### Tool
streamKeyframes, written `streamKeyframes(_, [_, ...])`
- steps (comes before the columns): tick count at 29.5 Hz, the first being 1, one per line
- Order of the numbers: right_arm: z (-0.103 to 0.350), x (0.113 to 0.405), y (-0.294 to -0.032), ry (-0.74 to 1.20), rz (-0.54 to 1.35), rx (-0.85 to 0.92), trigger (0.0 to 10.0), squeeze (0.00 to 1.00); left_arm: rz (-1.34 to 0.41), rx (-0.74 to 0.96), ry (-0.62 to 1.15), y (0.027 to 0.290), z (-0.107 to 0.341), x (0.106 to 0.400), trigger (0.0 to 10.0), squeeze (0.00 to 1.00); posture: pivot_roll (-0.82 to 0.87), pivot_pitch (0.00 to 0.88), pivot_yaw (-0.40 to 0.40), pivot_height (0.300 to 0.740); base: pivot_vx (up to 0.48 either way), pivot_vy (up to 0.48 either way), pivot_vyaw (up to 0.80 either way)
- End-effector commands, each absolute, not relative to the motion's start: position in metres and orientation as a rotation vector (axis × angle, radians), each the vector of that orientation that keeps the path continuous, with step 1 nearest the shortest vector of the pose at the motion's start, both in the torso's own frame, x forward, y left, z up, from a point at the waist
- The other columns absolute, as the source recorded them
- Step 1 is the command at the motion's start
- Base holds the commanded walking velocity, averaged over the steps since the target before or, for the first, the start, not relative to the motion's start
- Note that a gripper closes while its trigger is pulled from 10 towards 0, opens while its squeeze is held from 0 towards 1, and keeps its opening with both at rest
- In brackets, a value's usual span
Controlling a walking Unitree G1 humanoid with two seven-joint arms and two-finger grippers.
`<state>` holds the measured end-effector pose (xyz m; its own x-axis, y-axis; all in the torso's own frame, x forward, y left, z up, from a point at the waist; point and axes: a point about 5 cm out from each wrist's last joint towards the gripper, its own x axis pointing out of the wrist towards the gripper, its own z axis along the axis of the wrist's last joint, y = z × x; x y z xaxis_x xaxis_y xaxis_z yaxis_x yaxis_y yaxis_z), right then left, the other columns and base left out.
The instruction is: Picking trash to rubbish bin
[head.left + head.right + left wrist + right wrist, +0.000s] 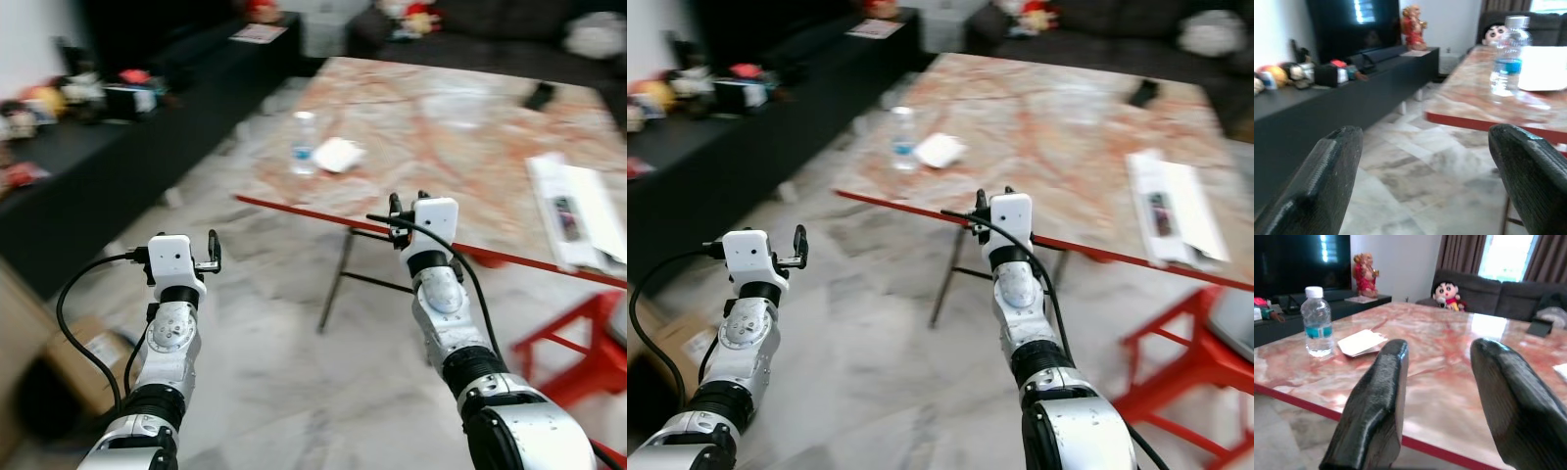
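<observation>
A clear plastic water bottle (pixel 305 142) with a blue label stands near the left corner of the marble table (pixel 460 137), which has a red edge. A flat white paper (pixel 338 154) lies right beside the bottle. My right gripper (pixel 409 199) is raised at the table's near edge, open and empty, with bottle (pixel 1317 323) and paper (pixel 1360 342) ahead of it to the left. My left gripper (pixel 213 250) hovers over the floor, short of the table and left of it, open with nothing between its fingers (pixel 1327 181); the bottle (pixel 1509 56) lies ahead of it.
A long black bench (pixel 98 147) with toys runs along the left. A cardboard box (pixel 78 362) sits at lower left. A red stool (pixel 578 343) stands at lower right. Papers (pixel 578 211) and a dark object (pixel 539 95) lie on the table's right side. A sofa (pixel 490 34) stands behind.
</observation>
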<state>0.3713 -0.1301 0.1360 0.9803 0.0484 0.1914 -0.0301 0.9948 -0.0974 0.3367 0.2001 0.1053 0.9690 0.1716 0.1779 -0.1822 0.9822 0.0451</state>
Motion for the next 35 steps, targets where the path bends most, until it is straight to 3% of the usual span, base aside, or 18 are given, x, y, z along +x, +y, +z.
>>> streamKeyframes(1, [0.141,0.374,-0.133,-0.202,0.028,-0.098,10.0,0.00,0.182,0.068,-0.209,0.200,0.113,0.339,10.0,0.00,0.02,0.000,0.006,0.740,0.000,0.000,-0.80])
streamKeyframes(13, [0.138,0.373,-0.132,-0.192,0.035,-0.085,10.0,0.00,0.169,0.061,-0.219,0.201,0.116,0.340,10.0,0.00,0.03,0.000,0.005,0.740,0.000,0.000,-0.80])
streamKeyframes(23, [0.134,0.370,-0.125,-0.180,0.083,-0.056,10.0,0.00,0.086,0.065,-0.227,0.177,0.114,0.338,10.0,0.00,0.05,0.000,-0.006,0.740,0.000,0.000,0.00])
streamKeyframes(35, [0.141,0.373,-0.119,-0.203,0.099,-0.025,10.0,0.00,0.076,0.070,-0.249,0.172,0.125,0.344,10.0,0.00,0.05,0.000,-0.004,0.740,0.045,0.000,0.00])
